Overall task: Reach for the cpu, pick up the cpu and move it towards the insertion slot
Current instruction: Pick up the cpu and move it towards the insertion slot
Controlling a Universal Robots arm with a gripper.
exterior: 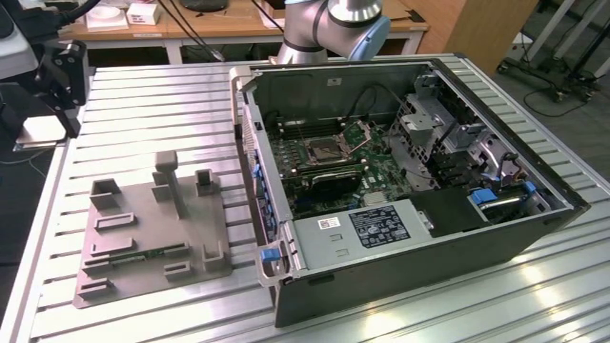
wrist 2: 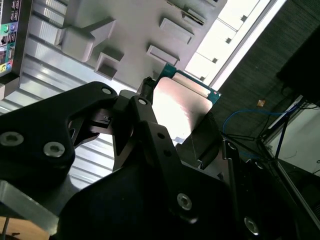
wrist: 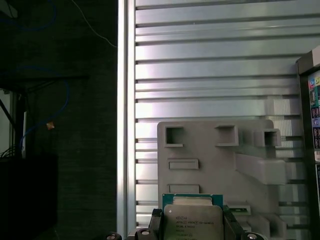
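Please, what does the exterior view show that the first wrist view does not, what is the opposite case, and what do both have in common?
Exterior view: the inside of the open case, with the green board and the slot, plus the arm.
First wrist view: the print on the plate of the cpu, and a blue cable beside the table.
Both: the claw shut on the cpu, the grey tray and the slatted table.

We log cpu (wrist: 192, 220): silver top plate, teal-green rim (faint grey print on it). Gripper (wrist: 192, 229) black. Tray (exterior: 143, 214) plain grey. Table (exterior: 143, 107) silver, ribbed stripes. Motherboard (exterior: 379, 180) green. Case latch (exterior: 270, 254) blue.
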